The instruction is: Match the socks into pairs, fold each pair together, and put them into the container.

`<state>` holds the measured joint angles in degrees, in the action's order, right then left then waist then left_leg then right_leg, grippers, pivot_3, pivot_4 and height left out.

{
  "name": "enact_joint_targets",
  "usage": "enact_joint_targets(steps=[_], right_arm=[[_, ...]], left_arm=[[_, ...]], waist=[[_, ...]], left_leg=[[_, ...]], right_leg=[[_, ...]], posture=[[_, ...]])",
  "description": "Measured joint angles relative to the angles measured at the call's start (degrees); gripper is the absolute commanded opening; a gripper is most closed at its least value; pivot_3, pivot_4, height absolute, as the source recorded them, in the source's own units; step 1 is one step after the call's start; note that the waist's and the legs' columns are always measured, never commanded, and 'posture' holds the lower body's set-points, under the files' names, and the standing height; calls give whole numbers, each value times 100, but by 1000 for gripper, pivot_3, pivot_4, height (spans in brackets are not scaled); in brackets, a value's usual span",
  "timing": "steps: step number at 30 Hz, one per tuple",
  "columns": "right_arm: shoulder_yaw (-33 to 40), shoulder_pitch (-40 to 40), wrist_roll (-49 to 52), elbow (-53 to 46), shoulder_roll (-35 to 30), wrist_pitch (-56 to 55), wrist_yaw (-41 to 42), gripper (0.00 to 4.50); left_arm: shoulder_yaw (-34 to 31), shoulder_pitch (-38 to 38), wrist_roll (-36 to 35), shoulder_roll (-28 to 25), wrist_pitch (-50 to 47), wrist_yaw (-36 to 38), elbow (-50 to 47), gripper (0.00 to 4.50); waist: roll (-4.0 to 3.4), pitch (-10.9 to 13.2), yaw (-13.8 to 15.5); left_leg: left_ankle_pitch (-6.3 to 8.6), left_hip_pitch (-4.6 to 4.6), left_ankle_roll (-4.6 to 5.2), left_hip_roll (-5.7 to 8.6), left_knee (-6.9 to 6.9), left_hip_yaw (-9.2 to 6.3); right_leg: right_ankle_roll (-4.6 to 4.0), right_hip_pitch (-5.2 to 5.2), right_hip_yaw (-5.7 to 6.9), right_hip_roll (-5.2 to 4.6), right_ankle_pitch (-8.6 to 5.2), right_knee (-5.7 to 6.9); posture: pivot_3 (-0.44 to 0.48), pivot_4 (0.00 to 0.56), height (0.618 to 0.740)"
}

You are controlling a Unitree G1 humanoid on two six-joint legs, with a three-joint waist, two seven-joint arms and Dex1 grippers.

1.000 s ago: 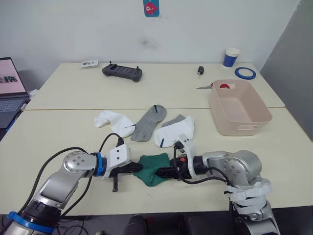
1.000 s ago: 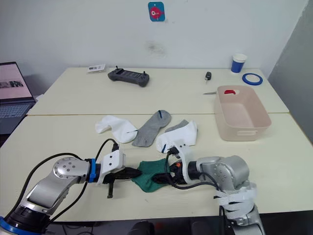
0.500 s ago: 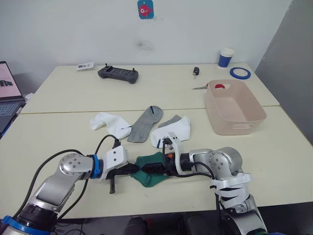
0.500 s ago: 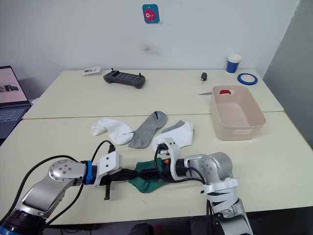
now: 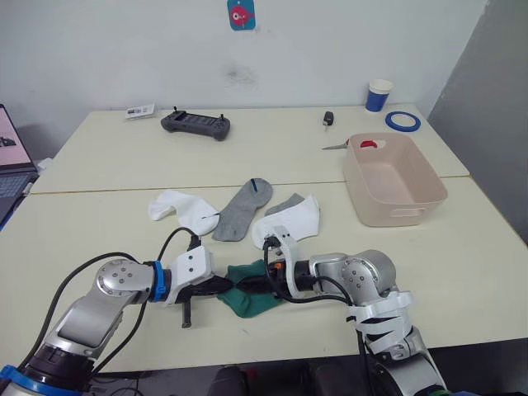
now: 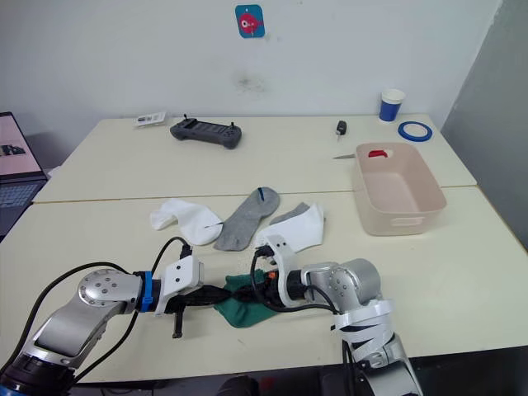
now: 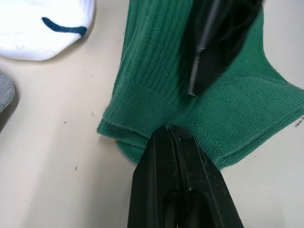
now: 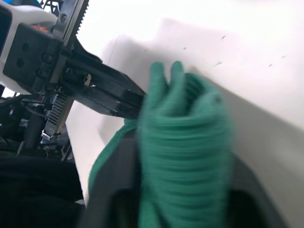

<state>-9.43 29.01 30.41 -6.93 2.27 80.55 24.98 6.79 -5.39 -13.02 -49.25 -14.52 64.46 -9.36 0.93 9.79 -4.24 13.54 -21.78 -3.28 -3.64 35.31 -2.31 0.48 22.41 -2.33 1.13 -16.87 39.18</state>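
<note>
Dark green sock fabric [image 5: 247,301], in layers, lies near the table's front edge between both grippers. My left gripper [image 5: 221,285] is shut on its left edge, seen close in the left wrist view [image 7: 166,135]. From the right, my right gripper [image 5: 254,281] reaches over the sock with green fabric [image 8: 183,137] bunched between its fingers. Behind them lie a white sock [image 5: 177,205], a grey sock [image 5: 240,210], and a second white sock [image 5: 294,220] on top of another grey one [image 5: 289,201]. The pale pink container [image 5: 394,180] stands at the right.
Along the table's far side lie a black controller [image 5: 195,124], a key fob [image 5: 328,120], scissors [image 5: 337,147], a blue tape roll [image 5: 402,121] and a blue-white paper cup [image 5: 379,95]. A laptop [image 5: 8,161] sits at the far left.
The camera has shifted. My right gripper has slid left over the green sock toward the left gripper and its fingers have closed on the fabric. The left gripper has kept its hold.
</note>
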Motion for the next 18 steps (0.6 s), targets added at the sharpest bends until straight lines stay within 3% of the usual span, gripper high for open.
enact_joint_targets(steps=[2,8,11,14,18], right_arm=[[12,-6,2,-4,-36,-16,-7,31],[61,-210,8,-331,-213,-53,-38,31],[89,-481,31,-801,-578,-137,-17,31],[197,-780,154,-1404,-964,-136,16,0],[515,-1413,439,-2262,-1366,-13,28,0]], left_arm=[[-14,0,-15,1,1,0,0,0],[-329,-17,-527,455,-421,-264,-37,0],[-611,-228,-1182,582,-996,-320,-405,0],[-958,-780,-2046,701,-1820,-514,-799,553],[-805,-1785,-2511,997,-2418,-724,-1085,1814]], waist=[[0,0,-1],[8,2,10],[15,1,103],[20,2,168],[24,2,208]], left_leg=[[0,0,0,0,-10,1],[-1,-61,-1,1,-13,4],[-2,-116,-2,1,-4,0],[-2,-118,-2,6,-3,3],[-2,-113,-2,9,-3,4]], right_leg=[[0,0,0,0,0,-8],[1,55,0,-1,0,-12],[4,98,6,-2,2,-12],[6,97,6,-8,0,-16],[7,93,5,-6,0,-18]], posture=[[0,150,740],[0,150,740],[0,150,740],[0,150,740],[0,150,740]])
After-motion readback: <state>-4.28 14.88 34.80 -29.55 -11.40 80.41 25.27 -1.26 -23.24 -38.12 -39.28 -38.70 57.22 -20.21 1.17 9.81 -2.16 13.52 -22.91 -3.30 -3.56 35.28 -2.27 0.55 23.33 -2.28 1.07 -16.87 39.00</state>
